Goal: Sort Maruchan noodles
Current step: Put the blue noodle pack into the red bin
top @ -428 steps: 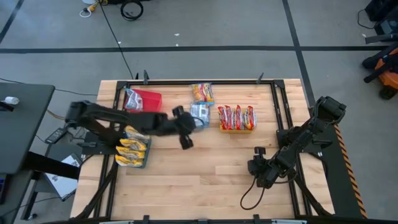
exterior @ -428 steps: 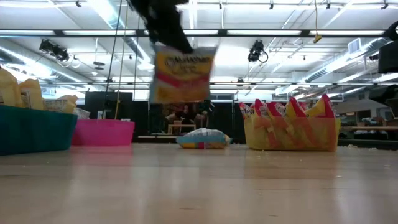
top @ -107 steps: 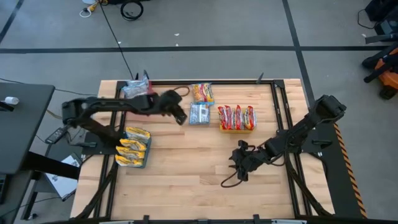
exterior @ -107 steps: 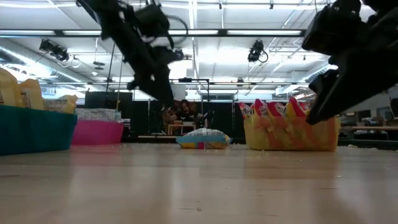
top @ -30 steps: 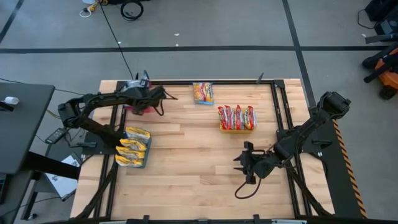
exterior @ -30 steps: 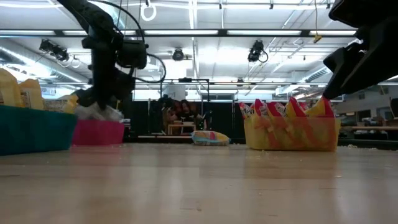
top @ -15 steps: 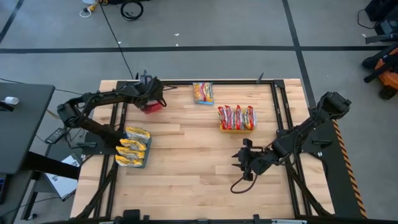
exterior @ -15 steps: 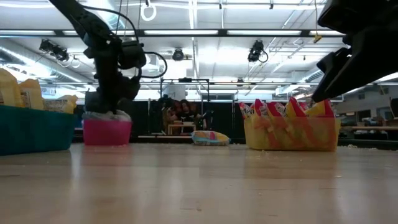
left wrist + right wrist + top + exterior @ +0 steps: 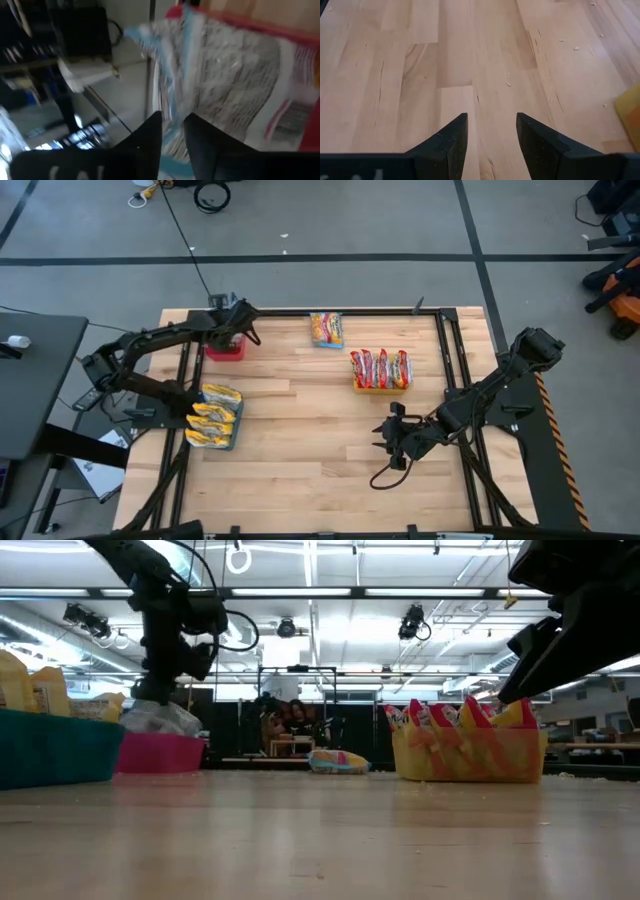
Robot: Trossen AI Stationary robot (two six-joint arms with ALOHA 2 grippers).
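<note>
Your left gripper point(image 9: 240, 321) hangs over the red bin point(image 9: 226, 349) at the desk's point(image 9: 320, 440) far left corner. In the left wrist view its jaws are pinched nearly together on the edge of a silver-blue noodle packet point(image 9: 225, 80), which fills the view just past the fingers point(image 9: 150, 137) and lies over the bin's red rim. From the low view the packet point(image 9: 160, 718) rests crumpled on top of the pink-looking bin point(image 9: 165, 753) under the gripper.

Your right gripper point(image 9: 392, 442) hovers low over bare wood at the near right of the desk, jaws spread apart and holding nothing.

Red packets point(image 9: 380, 367) stand in a row in the yellow bin point(image 9: 381, 388). Yellow packets point(image 9: 216, 416) fill the blue bin point(image 9: 212, 442) at the left edge. One orange packet point(image 9: 326, 330) lies loose near the far edge, well apart from both grippers.
</note>
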